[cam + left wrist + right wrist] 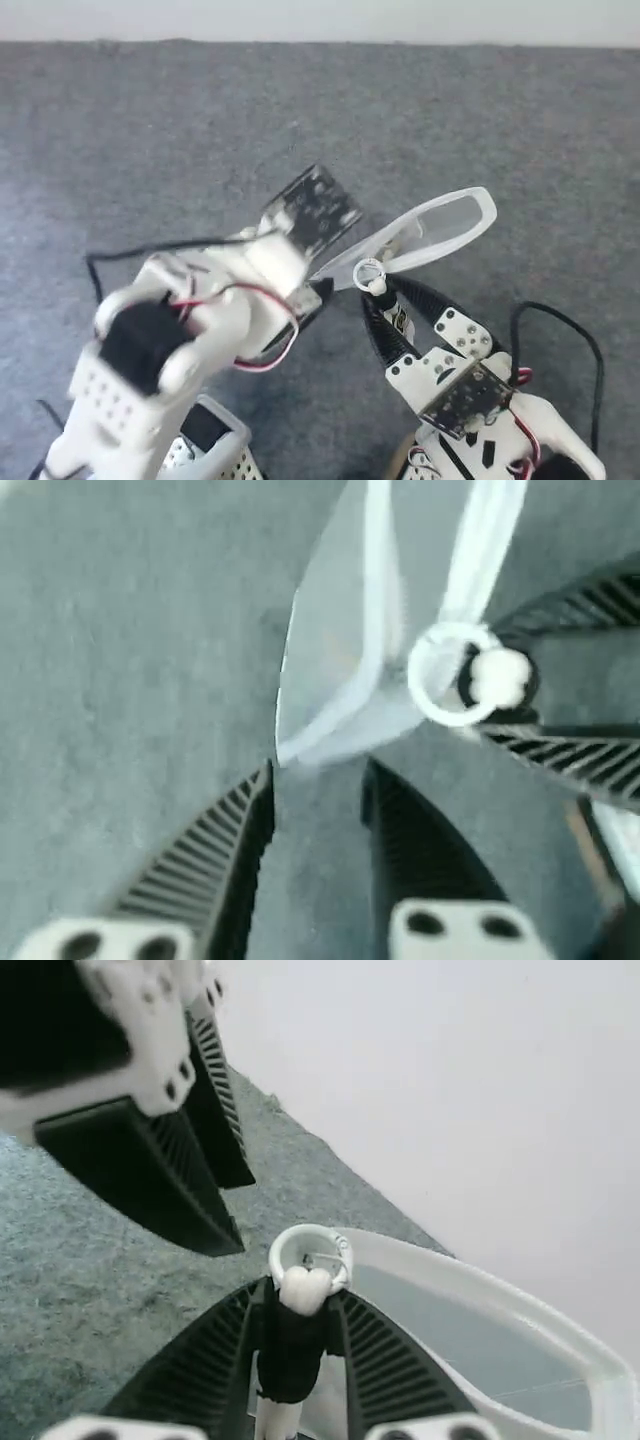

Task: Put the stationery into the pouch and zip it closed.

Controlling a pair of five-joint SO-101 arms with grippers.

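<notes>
A clear pouch [440,225] with a white rim hangs tilted above the grey mat, its far end raised. My right gripper [375,290] is shut on the zipper pull [302,1290], a white bead with a white ring [312,1252], at the pouch's near end. My left gripper [318,775] stands open just short of the pouch's near corner [292,748], with nothing between its black fingers [235,850]. In the right wrist view the left gripper's fingers [165,1165] hang beside the ring. What lies inside the pouch [480,1345] I cannot make out.
Grey carpet-like mat [150,130] covers the table up to a pale wall [320,18] at the back. Black cables [130,252] trail beside the left arm and loop by the right arm [575,335]. Both arm bodies crowd the near edge.
</notes>
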